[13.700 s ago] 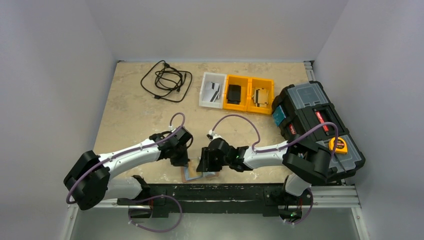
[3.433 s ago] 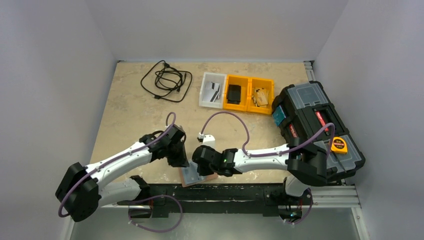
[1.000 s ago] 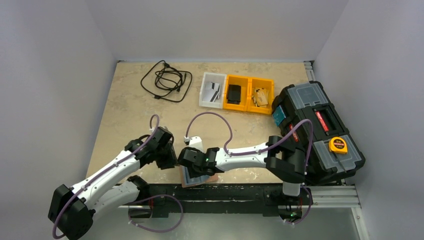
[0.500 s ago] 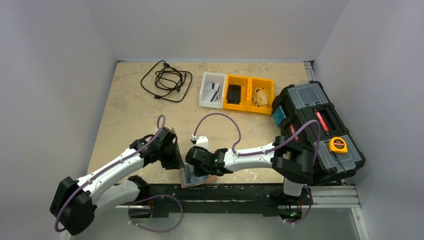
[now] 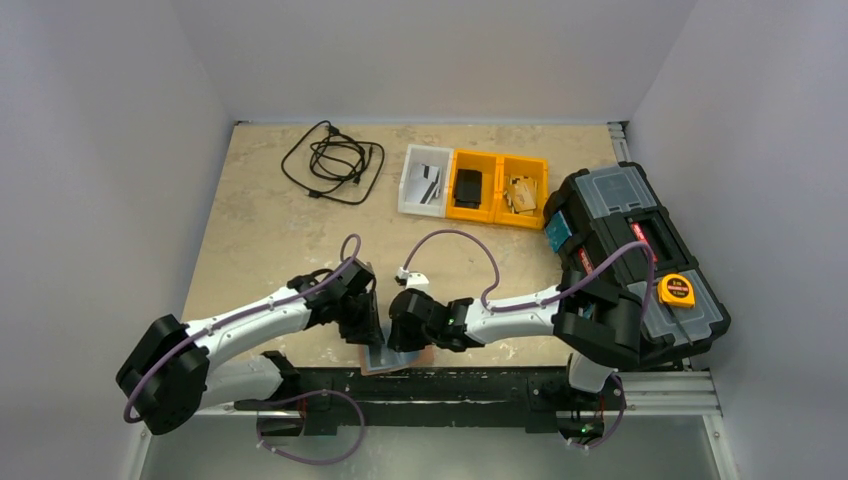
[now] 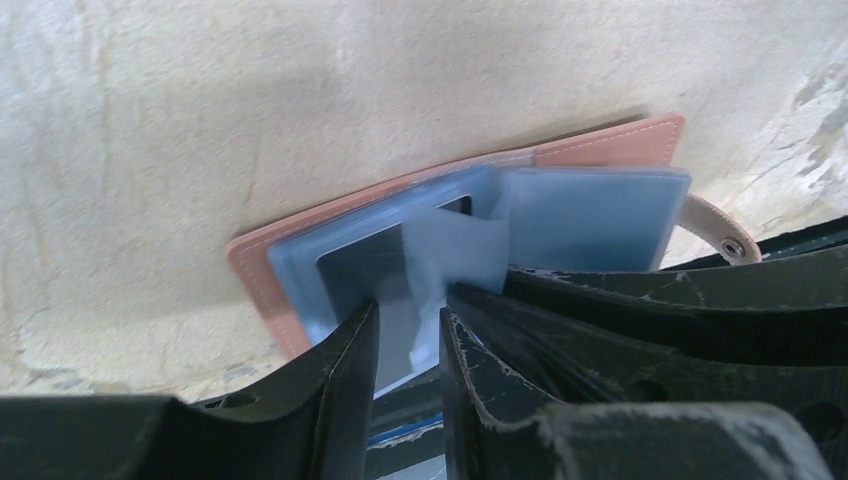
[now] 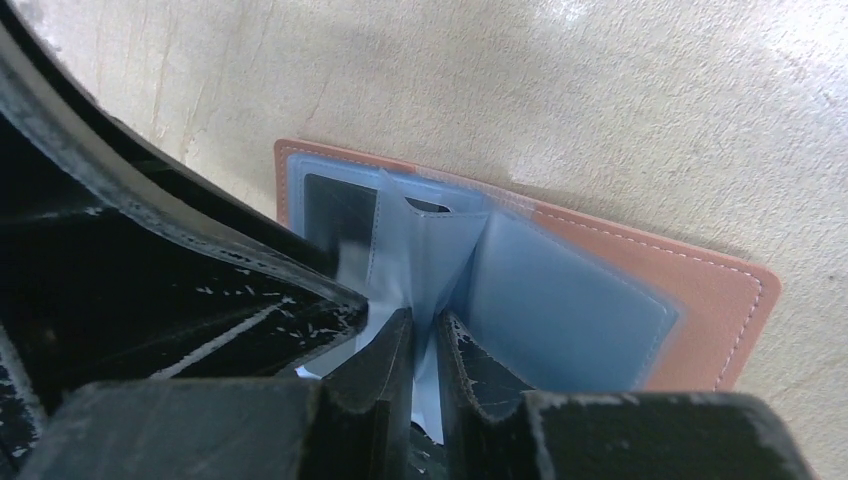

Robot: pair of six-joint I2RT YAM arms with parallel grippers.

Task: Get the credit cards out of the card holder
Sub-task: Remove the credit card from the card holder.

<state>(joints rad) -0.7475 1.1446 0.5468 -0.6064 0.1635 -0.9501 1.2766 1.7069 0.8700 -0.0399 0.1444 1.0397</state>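
Against half a second earlier, the left gripper (image 6: 408,325) has shifted in towards the card holder (image 7: 720,300), and the right arm's elbow has swung outward. The holder lies open and flat, leather side down, with one arm on each side. The right gripper is pinched narrow on the upright plastic sleeve (image 7: 425,240) at its spine, the left gripper part open just beside it. Whether a card sits inside that leaf cannot be told; no credit cards stand free of the pockets.

The step is judged to be parting the leaves. It goes best if one gripper pins the holder down while the other draws along the pocket's open end. A sideways pull risks creasing the thin plastic or lifting the whole holder.

Plain grey walls (image 5: 420,60) enclose the scene. The beige table (image 5: 260,220) ends just nearer than the holder. A black tool case (image 5: 620,250) stands to the holder's right. Yellow trays (image 5: 498,188) sit well beyond the holder, and a coiled cable (image 5: 333,160) lies beyond and to its left.
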